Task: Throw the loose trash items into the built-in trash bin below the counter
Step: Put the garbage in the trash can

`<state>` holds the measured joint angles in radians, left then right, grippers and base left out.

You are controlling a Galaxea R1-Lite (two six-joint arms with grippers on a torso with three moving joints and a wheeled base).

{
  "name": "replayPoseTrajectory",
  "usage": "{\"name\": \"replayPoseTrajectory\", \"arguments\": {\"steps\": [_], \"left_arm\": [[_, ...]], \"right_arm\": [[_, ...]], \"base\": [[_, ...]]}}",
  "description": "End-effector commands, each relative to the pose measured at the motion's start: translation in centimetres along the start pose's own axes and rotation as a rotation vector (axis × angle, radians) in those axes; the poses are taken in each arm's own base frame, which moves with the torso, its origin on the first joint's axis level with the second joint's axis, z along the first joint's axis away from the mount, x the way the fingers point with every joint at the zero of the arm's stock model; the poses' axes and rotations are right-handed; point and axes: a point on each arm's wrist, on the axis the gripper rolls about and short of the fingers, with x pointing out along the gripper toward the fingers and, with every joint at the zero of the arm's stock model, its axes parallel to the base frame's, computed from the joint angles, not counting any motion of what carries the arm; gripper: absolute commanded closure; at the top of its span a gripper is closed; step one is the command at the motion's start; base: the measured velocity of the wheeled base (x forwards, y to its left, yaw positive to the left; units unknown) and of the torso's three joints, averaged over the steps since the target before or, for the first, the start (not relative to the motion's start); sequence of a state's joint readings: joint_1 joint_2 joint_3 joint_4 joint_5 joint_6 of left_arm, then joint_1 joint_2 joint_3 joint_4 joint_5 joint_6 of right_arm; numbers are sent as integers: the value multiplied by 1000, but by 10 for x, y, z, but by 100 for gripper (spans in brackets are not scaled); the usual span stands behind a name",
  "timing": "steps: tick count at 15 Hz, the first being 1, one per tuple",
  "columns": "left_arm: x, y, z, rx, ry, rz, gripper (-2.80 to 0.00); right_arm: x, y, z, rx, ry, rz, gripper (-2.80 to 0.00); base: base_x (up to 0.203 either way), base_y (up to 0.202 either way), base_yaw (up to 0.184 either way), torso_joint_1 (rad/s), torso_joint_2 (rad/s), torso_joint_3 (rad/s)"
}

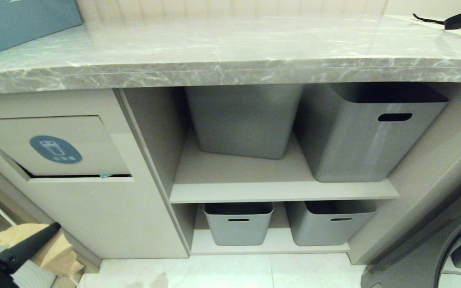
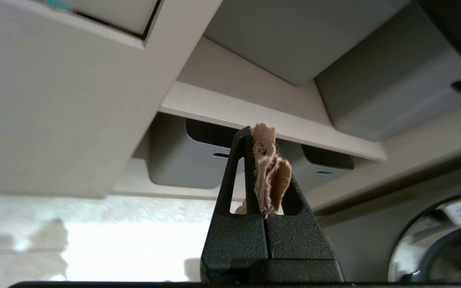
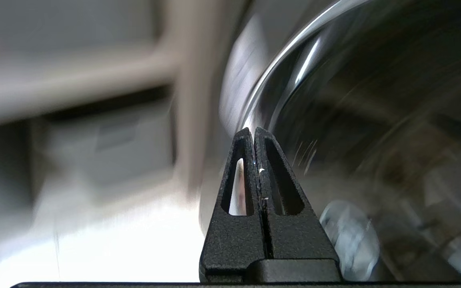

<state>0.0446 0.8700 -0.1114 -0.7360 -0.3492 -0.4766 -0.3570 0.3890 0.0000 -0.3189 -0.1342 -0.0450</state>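
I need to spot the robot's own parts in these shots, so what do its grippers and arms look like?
Both grippers are matte black with a grainy, textured finish. On the left gripper and the right gripper, each finger is a slim wedge tapering to a rounded tip, with a long slot cut through it, rising from a blocky black base. No cables, markings or logos show. Of the arms themselves, only a black left section shows.

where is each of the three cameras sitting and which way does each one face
Head view: high on the robot, looking down at the counter, built-in trash bin and grey tubs; left gripper shows.
Left wrist view: behind the left gripper, shut on a cardboard scrap, facing the shelves.
Right wrist view: behind the shut right gripper, facing a round door.
Head and left wrist views share the tubs.
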Motion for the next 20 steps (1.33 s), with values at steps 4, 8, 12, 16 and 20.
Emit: {"name": "replayPoseTrajectory", "arguments": {"steps": [4,8,12,16,20], "left_arm": [[-8,1,-11,173,53,-17,0],[-11,-1,-10,186,83,1,0],[-8,0,-7,274,83,20,0],[-6,-3,4,363,53,79,0],[0,0,18,437,-3,322,0]], "right_arm": [[-9,4,-30,-130,276,272,0],[-16,3,-33,-146,215,415,0],[-14,4,-33,-171,219,607,0],[-31,-6,-37,-92,-26,553,0],[-33,-8,-37,45,-87,491,0]], "base": [[0,0,0,0,0,0],[0,0,0,0,0,0],[0,0,0,0,0,0],[0,0,0,0,0,0],[0,0,0,0,0,0]]}}
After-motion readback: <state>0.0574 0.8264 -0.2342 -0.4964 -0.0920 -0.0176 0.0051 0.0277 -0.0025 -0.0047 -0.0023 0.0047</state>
